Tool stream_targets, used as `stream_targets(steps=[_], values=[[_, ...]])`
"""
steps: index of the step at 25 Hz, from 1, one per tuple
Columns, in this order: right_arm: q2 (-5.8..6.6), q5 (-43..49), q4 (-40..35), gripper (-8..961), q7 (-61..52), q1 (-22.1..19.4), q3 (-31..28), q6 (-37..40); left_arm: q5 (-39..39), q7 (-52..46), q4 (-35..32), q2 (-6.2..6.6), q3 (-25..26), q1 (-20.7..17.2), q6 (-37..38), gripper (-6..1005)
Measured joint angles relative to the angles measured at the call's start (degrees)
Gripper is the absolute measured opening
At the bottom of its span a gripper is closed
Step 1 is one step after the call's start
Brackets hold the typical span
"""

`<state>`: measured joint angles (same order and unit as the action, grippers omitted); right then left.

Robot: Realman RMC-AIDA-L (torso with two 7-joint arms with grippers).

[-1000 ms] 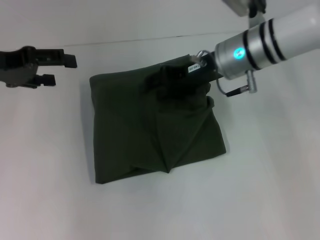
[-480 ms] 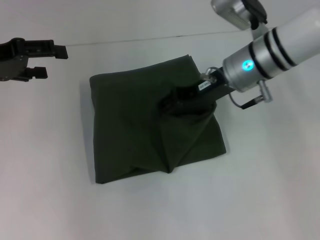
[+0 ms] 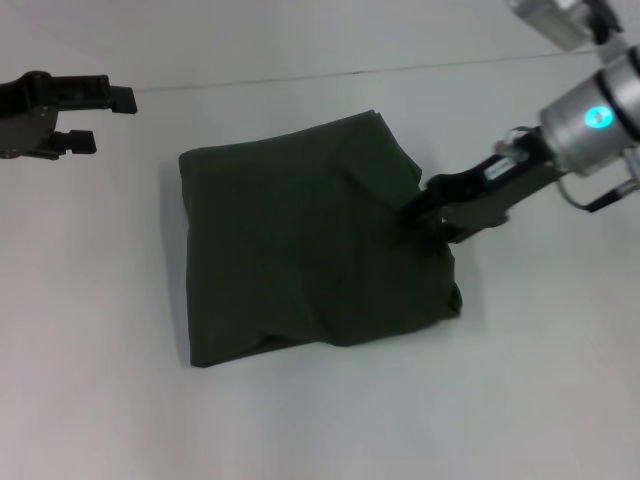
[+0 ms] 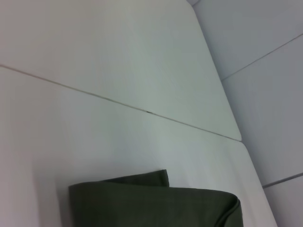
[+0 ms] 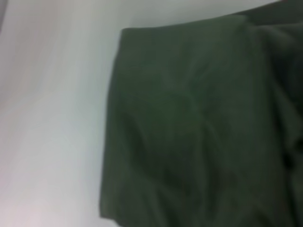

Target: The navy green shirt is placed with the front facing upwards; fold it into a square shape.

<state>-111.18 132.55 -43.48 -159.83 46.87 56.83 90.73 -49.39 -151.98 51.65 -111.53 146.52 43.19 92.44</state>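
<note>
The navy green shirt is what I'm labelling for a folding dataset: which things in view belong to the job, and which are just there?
Belongs to the job:
- navy green shirt, folded into a rough square
- right gripper, at the shirt's right edge
- left gripper, held off to the shirt's far left

Just there:
- white table, with a thin seam line behind the shirt

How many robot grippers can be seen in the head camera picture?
2. The left gripper hangs open, far left, clear of the navy green shirt. The right gripper is at the shirt's right edge.
</note>
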Motion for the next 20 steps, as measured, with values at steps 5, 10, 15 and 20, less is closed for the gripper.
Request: stream_targets(steps=[5,10,15,20], values=[[0.26,-0.37,-0.96,626,0.21,-1.63,-4.50,0.18,0.00,-0.14,0.05,0.00,-0.03,0.22,-0.02,949],[-0.45,-3.31,-0.99,625,1.43,-0.62,-6.26,0.48,0.00,-0.22,0.12,0.00,-0.09,0.41,-0.01,949],[-0.37,-8.36,-1.02,625,2.19,0.12,-6.61,-0.31,0.00,-0.25,0.10,0.00,-0.09,0.36,-0.01,949],[-1.55,-9.41,-0.56,625,3.30,0.56,-6.15,-4.37,0.00,-0.25,0.47,0.20,1.16,0.44,-0.03,950]])
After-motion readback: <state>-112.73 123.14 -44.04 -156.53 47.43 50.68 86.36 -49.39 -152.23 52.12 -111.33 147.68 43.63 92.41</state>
